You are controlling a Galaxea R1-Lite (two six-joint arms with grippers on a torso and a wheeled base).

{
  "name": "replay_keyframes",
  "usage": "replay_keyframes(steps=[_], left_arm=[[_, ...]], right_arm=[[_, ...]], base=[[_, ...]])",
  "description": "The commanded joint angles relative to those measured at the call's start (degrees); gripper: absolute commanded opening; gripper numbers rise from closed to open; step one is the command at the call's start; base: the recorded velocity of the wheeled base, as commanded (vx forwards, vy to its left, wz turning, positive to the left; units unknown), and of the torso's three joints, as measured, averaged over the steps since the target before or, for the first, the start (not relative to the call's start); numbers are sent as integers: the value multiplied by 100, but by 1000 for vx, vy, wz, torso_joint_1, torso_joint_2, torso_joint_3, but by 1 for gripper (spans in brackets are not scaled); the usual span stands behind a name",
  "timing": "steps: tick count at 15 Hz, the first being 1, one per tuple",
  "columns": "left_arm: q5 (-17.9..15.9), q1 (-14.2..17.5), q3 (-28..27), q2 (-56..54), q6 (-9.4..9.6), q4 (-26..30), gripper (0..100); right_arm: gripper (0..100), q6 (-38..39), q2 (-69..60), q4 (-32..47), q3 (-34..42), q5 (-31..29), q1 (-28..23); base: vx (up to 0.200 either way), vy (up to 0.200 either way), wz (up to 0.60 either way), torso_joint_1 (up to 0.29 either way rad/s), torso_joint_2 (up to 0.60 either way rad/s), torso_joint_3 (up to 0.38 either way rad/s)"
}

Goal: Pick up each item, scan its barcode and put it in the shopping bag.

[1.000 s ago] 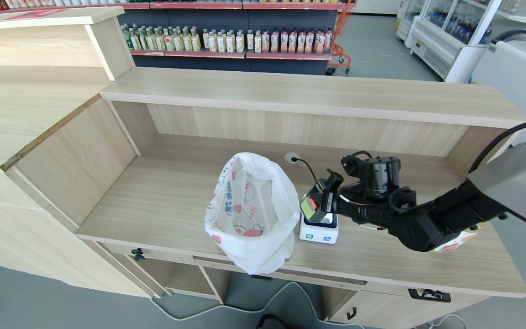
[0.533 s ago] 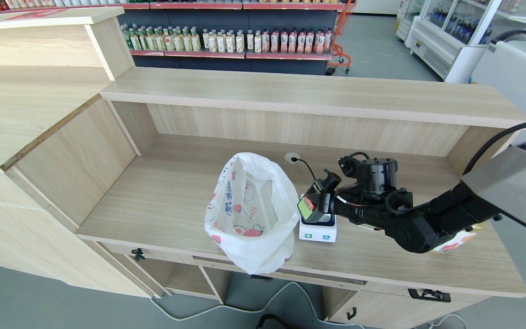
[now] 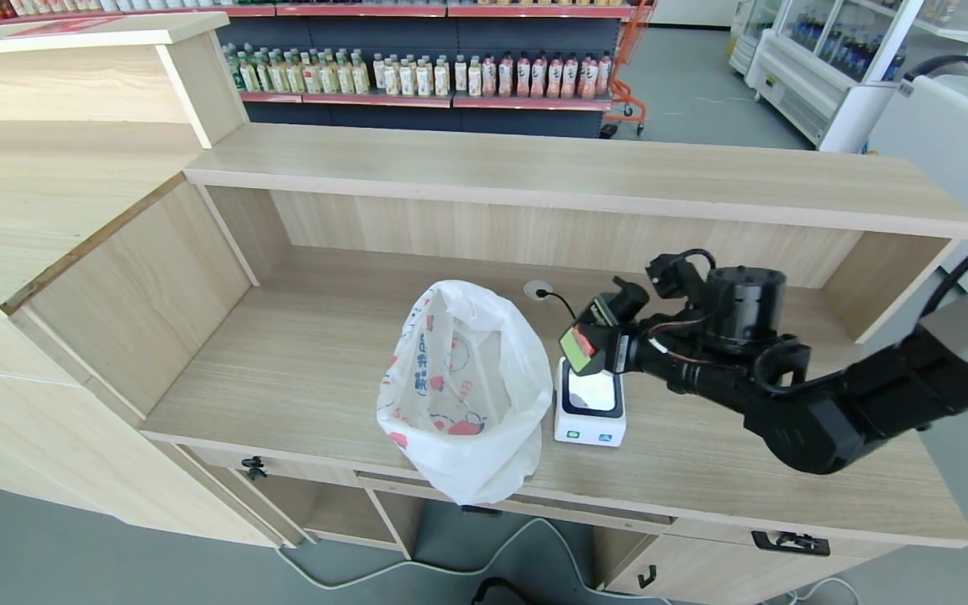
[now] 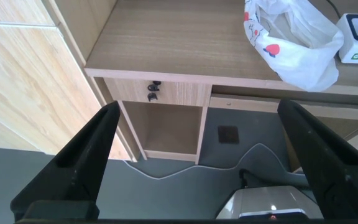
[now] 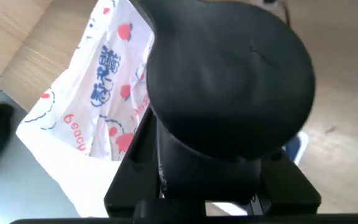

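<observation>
Resting on wooden counter, shopping bag beside scanner, right gripper clamped on item, drink shelves behind.

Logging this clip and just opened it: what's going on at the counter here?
The right hand holds a small green-and-red item in the air over the white scanner on the counter, close beside the open bag. The item is not yet in the bag. The left hand is open and empty, low by the counter's front.
</observation>
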Motion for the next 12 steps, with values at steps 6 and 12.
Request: replay_keyframes(steps=[6, 12], left_arm=[[0, 0, 0, -2, -3, 0, 100], [0, 0, 0, -2, -29, -9, 100]], right_arm=[[0, -1455, -1295, -851, 1155, 26, -386], [0, -1666, -689, -991, 786, 44, -192]], base=[[0, 167, 0, 4, 2, 3], [0, 200, 0, 1, 2, 3]])
